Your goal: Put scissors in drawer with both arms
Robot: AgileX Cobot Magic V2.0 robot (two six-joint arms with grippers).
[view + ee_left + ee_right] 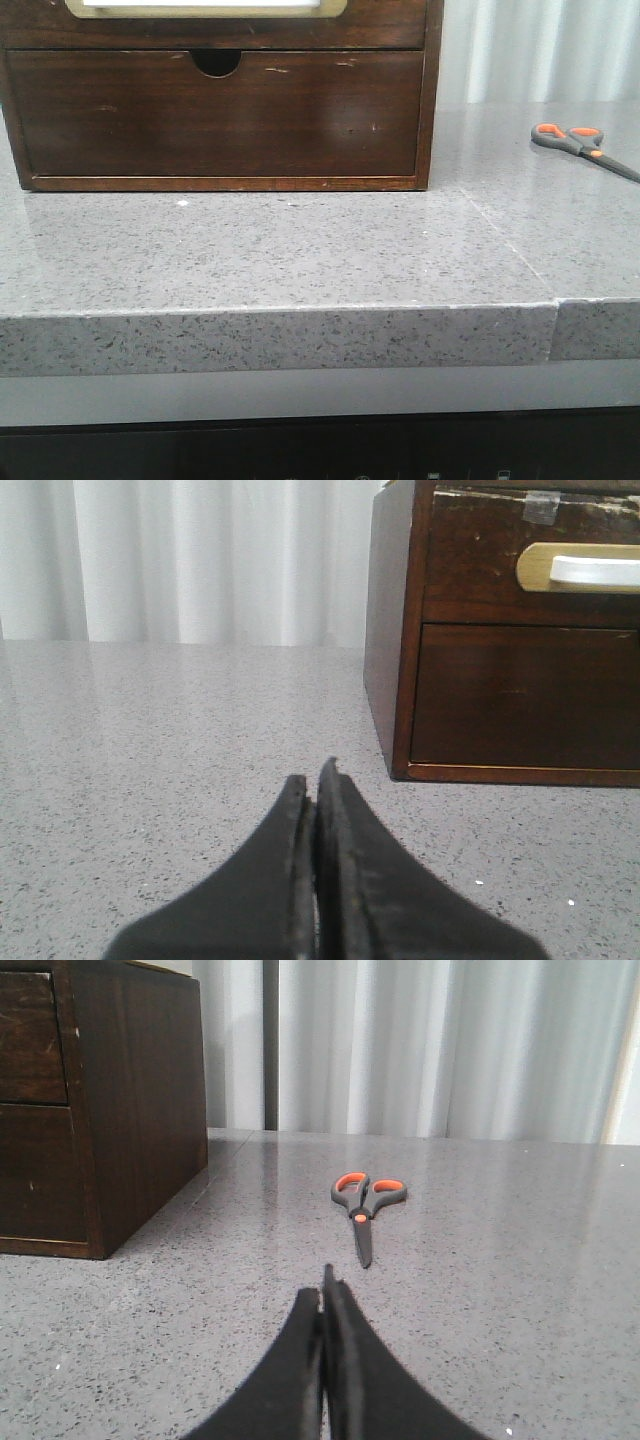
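Grey stone counter point(300, 250); scissors point(363, 1205) lie flat right of the closed drawer point(530, 565). Both my grippers, left point(315, 780) and right point(325, 1295), are pinched closed, empty. Nothing started; next I open the drawer.

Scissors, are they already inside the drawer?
No, the scissors lie flat on the countertop, beside the wooden cabinet.

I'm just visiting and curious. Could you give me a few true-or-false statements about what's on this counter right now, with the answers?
1. The scissors lie on the counter, outside the cabinet. True.
2. The right hand is holding the scissors. False: it is shut on nothing, short of them.
3. The drawer with the white panel is pulled open. False: it is closed.
4. The left hand is shut and empty. True.
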